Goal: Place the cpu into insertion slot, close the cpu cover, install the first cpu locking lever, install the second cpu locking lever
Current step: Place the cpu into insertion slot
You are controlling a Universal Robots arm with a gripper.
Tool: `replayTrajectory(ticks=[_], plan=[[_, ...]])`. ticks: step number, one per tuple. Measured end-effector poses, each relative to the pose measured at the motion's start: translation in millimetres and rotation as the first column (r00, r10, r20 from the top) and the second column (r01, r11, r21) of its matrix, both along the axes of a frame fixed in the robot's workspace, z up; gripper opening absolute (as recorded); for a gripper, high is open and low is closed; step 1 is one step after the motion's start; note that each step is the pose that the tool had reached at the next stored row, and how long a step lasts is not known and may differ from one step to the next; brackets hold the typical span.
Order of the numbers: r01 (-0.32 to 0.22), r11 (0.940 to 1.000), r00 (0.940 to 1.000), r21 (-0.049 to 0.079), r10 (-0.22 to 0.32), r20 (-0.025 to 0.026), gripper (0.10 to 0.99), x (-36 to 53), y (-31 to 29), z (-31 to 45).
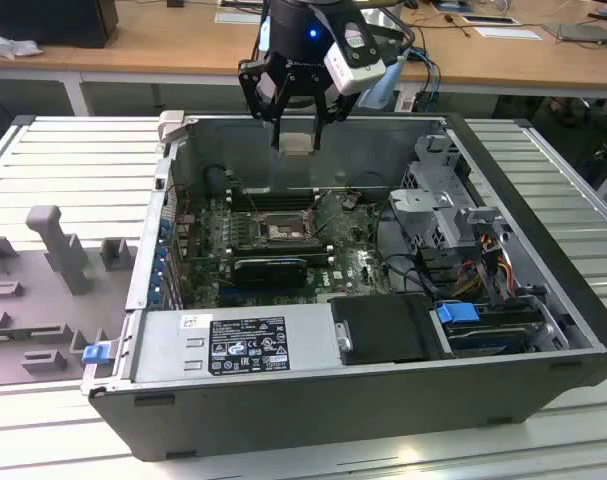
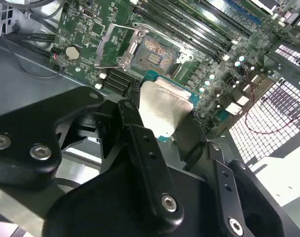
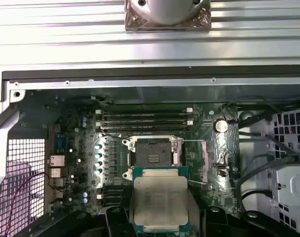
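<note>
Clamping the cpu (image 1: 296, 145) tight, the gripper (image 1: 297, 132) hangs above the case (image 1: 543, 370). In the exterior view, the insertion slot (image 1: 282, 232) lies at six o'clock from the cpu, well apart.

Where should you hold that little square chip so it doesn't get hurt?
By two opposite edges, coming down from above. The cpu is a thin flat square, so its edges suit a pinch; the hand holds it that way over the open case.
</note>
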State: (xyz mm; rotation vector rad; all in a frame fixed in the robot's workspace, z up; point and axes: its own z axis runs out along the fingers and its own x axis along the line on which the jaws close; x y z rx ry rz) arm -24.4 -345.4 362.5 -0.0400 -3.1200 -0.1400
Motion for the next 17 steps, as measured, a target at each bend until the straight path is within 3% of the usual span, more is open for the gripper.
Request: replayTrajectory(ticks=[17], plan=[[0.053,0.9986,0.9986,0.0,-0.053,0.0,0.529,0.0,0.0,0.0]])
